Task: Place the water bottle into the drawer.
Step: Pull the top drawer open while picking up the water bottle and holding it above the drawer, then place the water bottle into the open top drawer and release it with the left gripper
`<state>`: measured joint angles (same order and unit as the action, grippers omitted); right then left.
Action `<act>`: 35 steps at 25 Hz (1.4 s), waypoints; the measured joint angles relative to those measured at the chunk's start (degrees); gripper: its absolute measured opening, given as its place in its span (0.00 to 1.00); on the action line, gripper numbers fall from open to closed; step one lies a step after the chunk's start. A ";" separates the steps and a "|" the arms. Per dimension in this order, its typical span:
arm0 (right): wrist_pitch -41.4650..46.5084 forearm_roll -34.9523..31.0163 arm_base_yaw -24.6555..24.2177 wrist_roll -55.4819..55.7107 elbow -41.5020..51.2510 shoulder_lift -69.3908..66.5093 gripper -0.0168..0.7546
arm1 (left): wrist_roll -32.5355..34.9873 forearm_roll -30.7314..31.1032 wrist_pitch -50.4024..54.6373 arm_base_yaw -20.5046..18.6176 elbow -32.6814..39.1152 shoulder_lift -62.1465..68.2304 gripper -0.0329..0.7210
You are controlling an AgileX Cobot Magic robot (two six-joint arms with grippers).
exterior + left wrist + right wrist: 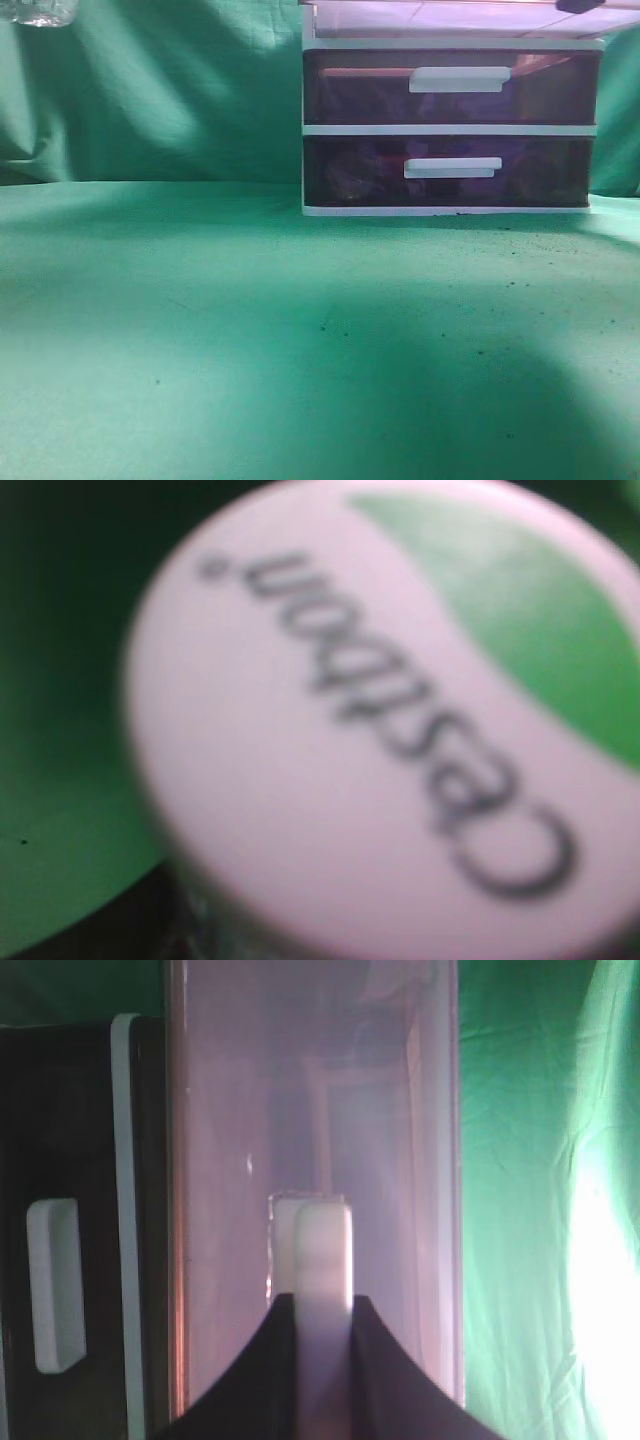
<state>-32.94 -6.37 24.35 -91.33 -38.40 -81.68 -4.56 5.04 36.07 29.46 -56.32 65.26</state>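
The water bottle (38,10) shows only as a clear, glinting bottom at the top left edge of the exterior view, hanging high in the air. In the left wrist view its white cap (380,710), with dark lettering and a green patch, fills the frame; the left gripper's fingers are hidden behind it. The drawer (230,1160) is the top one of the white-framed unit and stands pulled out; the exterior view shows its pale underside (450,18). My right gripper (312,1305) is shut on the drawer's white bar handle (312,1245).
Two more dark purple-brown drawers (450,88) (450,170) sit shut below it in the white frame. The unit stands at the back right of the green cloth table (250,330). A green cloth backdrop (150,90) hangs behind.
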 joint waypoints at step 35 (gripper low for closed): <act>2.18 -4.00 0.33 -3.67 0.74 0.90 0.15 | 14.23 -11.36 -8.88 8.36 -53.04 42.65 0.43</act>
<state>-30.77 -10.37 24.69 -94.99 -37.67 -80.78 9.67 -6.32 27.19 37.82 -109.36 107.91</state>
